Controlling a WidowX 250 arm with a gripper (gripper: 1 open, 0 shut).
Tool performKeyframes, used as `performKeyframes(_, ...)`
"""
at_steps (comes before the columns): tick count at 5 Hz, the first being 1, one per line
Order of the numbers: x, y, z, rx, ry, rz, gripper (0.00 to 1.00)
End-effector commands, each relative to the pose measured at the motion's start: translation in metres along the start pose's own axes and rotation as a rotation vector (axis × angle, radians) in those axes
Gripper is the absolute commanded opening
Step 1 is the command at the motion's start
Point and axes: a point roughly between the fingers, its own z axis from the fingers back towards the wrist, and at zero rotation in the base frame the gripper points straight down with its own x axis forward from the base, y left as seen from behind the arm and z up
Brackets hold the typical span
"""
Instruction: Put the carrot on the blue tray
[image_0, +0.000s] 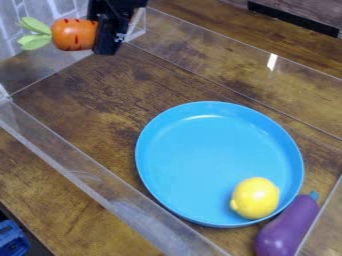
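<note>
The carrot (72, 35), stubby and orange with a light green leafy top, hangs in the air at the upper left, well above the wooden table. My black gripper (96, 36) is shut on its right end, the leaves pointing left. The blue tray (201, 150), a large round blue plate with a raised rim, lies on the table to the lower right, well apart from the gripper.
A yellow lemon (255, 196) rests on the tray's near right part. A purple eggplant (289, 230) lies just off the tray's rim at the bottom right. Clear plastic walls (67, 165) border the wooden table (94, 110).
</note>
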Motion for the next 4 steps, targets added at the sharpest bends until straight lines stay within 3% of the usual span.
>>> performKeyframes(1,0.004,-0.023,0.046,0.055,-0.105,0.011,0.00)
performKeyframes(4,0.021,-0.116,0.055,0.041,-0.146,-0.102,0.00)
